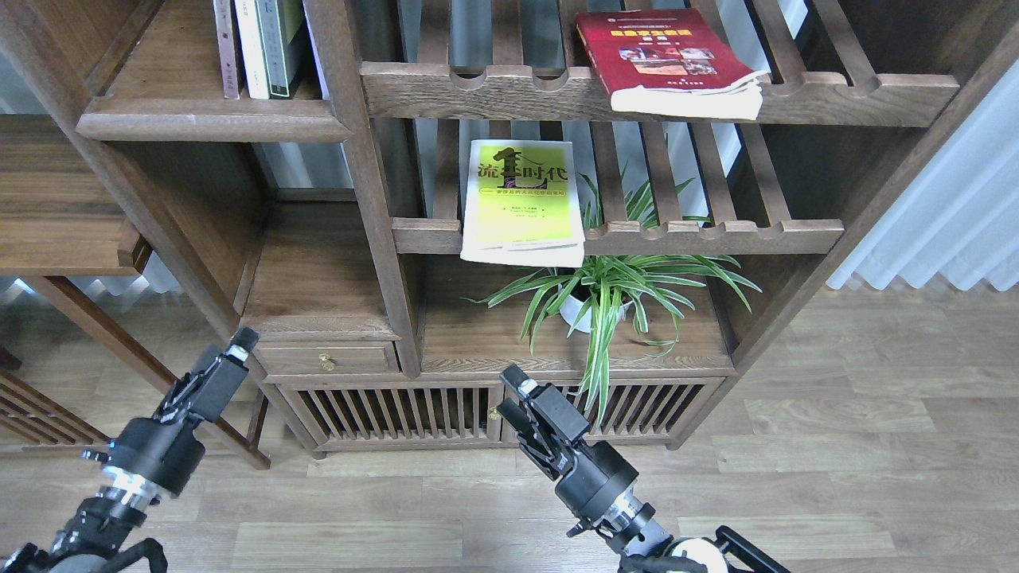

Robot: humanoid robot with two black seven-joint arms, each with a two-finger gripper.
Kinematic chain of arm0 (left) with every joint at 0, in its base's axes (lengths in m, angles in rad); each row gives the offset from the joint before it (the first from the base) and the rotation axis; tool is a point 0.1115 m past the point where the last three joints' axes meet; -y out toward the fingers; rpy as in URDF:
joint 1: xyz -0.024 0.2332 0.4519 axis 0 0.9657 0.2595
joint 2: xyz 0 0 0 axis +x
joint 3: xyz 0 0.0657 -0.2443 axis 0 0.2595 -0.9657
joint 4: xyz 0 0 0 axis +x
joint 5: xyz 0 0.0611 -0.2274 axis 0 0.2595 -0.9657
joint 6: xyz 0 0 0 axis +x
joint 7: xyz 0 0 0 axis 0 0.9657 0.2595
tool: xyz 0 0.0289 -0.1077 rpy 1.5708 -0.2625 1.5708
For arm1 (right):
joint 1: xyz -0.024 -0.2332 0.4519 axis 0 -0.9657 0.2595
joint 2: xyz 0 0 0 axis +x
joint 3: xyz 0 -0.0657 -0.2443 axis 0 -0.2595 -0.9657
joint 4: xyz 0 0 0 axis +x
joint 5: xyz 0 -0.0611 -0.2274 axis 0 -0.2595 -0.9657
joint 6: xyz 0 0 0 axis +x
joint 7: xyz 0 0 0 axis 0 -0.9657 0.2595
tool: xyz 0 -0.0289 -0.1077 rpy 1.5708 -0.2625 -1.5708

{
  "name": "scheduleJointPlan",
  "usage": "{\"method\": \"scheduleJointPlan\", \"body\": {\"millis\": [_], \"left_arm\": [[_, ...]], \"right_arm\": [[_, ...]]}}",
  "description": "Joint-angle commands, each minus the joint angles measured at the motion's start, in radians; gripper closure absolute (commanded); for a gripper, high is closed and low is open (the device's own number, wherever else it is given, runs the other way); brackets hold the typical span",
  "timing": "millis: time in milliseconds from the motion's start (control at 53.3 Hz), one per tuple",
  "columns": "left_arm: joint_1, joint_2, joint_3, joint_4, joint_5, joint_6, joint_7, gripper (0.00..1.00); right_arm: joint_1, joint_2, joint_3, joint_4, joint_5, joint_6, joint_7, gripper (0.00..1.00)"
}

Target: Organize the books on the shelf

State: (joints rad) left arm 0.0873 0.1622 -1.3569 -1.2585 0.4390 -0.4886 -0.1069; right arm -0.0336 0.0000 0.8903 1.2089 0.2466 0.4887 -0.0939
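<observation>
Fingers of both grippers hold nothing; whether they are parted I cannot tell: left gripper (225, 368) lower left, right gripper (521, 391) bottom centre. Yellow-green paperback (522, 203) overhangs the mid-frame slatted rack; red paperback (669, 60) overhangs the top rack. Both look light and floppy; pinch the protruding edge.

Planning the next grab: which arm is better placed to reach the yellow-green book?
Right, probably. Its tool sits almost directly below the yellow-green book; the left tool is off by the drawer side.
</observation>
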Motion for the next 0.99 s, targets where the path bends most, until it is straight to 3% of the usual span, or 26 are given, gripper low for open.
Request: {"method": "scheduleJointPlan", "body": {"millis": [0, 825, 975], "left_arm": [[0.005, -0.026, 0.004, 0.005, 0.001, 0.0, 0.001, 0.0], [0.049, -0.086, 0.007, 0.027, -0.002, 0.0, -0.004, 0.0], [0.049, -0.082, -0.001, 0.033, -0.022, 0.0, -0.007, 0.0]], "right_arm": [[0.009, 0.0, 0.009, 0.035, -0.004, 0.0, 0.0, 0.01], [-0.031, 0.0, 0.018, 0.127, -0.024, -0.001, -0.001, 0.01], [-0.029, 0.0, 0.094, 0.231, -0.024, -0.114, 0.0, 0.01]]}}
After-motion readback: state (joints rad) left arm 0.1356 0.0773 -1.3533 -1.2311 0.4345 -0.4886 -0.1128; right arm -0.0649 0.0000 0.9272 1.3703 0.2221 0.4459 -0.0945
